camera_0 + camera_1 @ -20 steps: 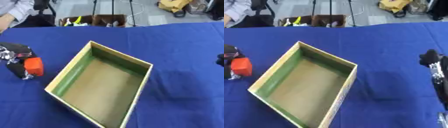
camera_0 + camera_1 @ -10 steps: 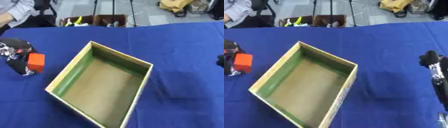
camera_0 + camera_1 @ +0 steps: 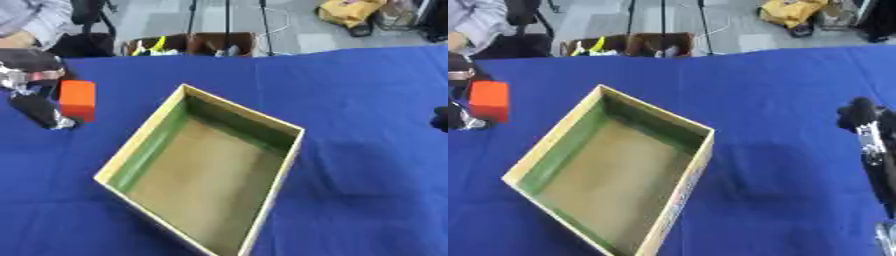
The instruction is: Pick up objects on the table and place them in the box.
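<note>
Left eye view: at the left edge, left robot hand (image 3: 35, 85) above the blue counter (image 3: 359, 100), fingers curled round an orange block (image 3: 77, 98), block upright and lifted clear of the cloth, a dark finger reaching down beside it to a silvery tip. Just right of the block, well within reach but not touching, an open box (image 3: 206, 170), set askew with one corner toward the far side, cream rim, green inner walls, brown floor, nothing inside. Block outside the box, level with its far-left wall. Right eye view: right robot hand (image 3: 868, 135) at the right edge, black with a silver strip, standing up from the lower corner, well apart from the box, holding nothing; cannot tell whether its fingers are straight or curled. Same hand only a dark scrap at the right edge in the left eye view. Beyond the far edge of the counter, a brown crate (image 3: 188, 45) with yellow bits in it, tripod legs (image 3: 226, 20), a yellow bag (image 3: 350, 12) on the floor
</note>
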Available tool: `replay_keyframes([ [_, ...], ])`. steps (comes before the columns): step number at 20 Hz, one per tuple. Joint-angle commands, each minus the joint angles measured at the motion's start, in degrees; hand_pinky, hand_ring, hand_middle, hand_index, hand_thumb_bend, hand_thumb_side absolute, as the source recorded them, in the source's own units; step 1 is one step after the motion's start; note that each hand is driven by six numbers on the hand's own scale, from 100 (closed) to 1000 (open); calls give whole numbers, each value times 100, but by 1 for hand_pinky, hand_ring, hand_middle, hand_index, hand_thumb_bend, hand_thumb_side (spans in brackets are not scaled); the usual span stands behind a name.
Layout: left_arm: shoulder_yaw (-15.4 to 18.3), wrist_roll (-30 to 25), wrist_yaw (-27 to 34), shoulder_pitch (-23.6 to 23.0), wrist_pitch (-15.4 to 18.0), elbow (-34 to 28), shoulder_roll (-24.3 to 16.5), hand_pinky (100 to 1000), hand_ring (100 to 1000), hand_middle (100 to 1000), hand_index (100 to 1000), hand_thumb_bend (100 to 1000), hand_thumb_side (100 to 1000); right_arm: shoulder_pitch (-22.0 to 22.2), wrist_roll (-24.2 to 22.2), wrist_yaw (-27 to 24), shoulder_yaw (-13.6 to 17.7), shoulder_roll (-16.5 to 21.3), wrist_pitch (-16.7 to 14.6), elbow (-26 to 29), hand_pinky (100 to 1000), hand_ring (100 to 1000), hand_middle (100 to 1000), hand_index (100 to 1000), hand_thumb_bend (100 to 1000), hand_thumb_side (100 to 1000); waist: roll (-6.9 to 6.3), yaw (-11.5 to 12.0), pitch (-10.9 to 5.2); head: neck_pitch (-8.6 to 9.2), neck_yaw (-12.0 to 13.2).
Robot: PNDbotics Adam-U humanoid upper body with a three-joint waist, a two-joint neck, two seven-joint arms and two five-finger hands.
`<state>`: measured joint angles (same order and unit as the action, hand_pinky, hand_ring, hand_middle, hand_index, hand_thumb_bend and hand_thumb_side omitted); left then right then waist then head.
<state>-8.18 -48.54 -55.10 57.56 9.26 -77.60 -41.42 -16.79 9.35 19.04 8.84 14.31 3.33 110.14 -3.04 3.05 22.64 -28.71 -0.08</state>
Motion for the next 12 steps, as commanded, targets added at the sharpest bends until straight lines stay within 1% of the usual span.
replay_keyframes([
  [1,105,-17,138,149,-19,-366,-249,296,487,445,586,100,438,-24,3,14,42,100,6,37,722,638,544,656,515,1000,-7,12,-186,-43,-15],
  [6,14,11,491,185,-4,-971,-226,273,477,435,580,100,429,-28,11,1,41,95,0,41,721,638,544,656,517,1000,-2,13,-242,-52,-46],
  [9,-83,37,799,242,-72,-1415,-161,262,472,428,578,100,427,-38,13,-11,35,90,-5,49,721,638,544,656,517,1000,2,12,-267,-56,-54],
  [12,-210,39,1132,327,-156,-1788,-38,244,463,416,572,100,443,-53,8,-24,24,87,-14,58,721,638,544,655,517,1000,8,8,-282,-53,-45],
])
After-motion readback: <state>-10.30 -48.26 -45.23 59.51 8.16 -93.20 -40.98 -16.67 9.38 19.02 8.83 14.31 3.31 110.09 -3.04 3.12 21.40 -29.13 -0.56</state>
